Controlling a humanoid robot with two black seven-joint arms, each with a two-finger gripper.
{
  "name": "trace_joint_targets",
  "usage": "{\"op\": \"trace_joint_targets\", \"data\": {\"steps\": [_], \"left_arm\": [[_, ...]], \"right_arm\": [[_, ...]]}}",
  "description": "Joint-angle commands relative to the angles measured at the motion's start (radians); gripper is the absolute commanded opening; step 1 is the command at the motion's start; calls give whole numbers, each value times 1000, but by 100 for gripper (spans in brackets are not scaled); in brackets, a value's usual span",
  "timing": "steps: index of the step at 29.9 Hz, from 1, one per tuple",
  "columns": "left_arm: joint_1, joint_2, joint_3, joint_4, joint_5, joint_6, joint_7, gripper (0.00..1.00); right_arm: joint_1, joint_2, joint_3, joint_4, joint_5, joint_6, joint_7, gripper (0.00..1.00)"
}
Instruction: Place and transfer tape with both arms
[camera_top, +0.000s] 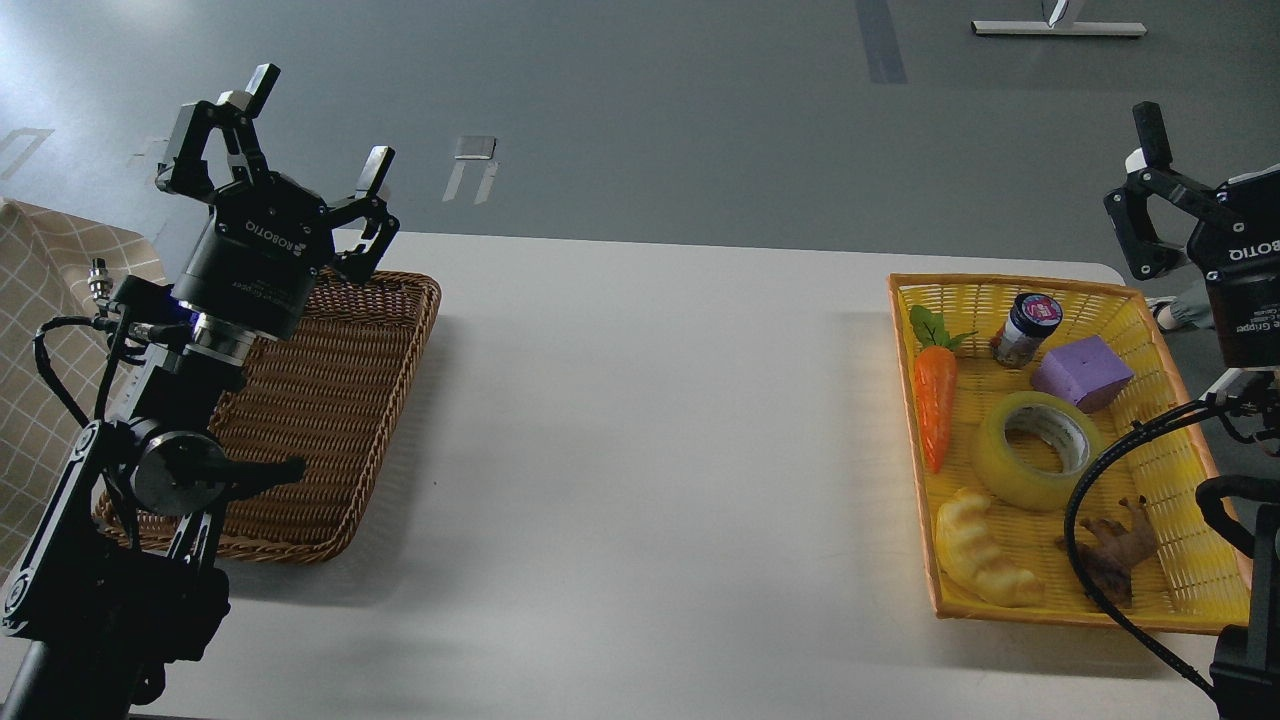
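The tape (1003, 462), a translucent yellow roll with a white printed core, lies flat in the middle of the yellow basket (1010, 284) at the right of the table. My right gripper (1240, 150) is at the right edge, above and beyond the basket's far right corner. Only one of its fingers (1150, 125) shows, set wide from the palm, and it holds nothing. My left gripper (320, 122) is open and empty, raised over the far left corner of the brown wicker basket (320, 430), far from the tape.
In the yellow basket around the tape lie a toy carrot (935, 405), a small jar (1022, 328), a purple block (1082, 372), a yellowish bread toy (978, 560) and a brown toy (1112, 550). A black cable (1075, 505) arcs over the basket's right front. The white table (660, 450) lies between the baskets.
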Motion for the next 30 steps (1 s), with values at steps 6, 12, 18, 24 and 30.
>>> {"op": "trace_joint_targets", "data": {"steps": [6,12,18,24,30], "left_arm": [[5,-4,4,0,-1,0,1,100],[5,-4,7,0,1,0,4,100],[6,-12,-3,0,-1,0,-3,100],[8,-13,-1,0,-1,0,-3,100],[9,-12,1,1,-1,0,-3,100]], "right_arm": [[-1,-3,-2,-3,0,0,0,100],[-9,-5,-2,-3,0,0,0,100],[-11,-5,0,-3,0,0,0,100],[-11,-8,-2,-3,0,0,0,100],[-15,-8,-2,-3,0,0,-2,100]]}}
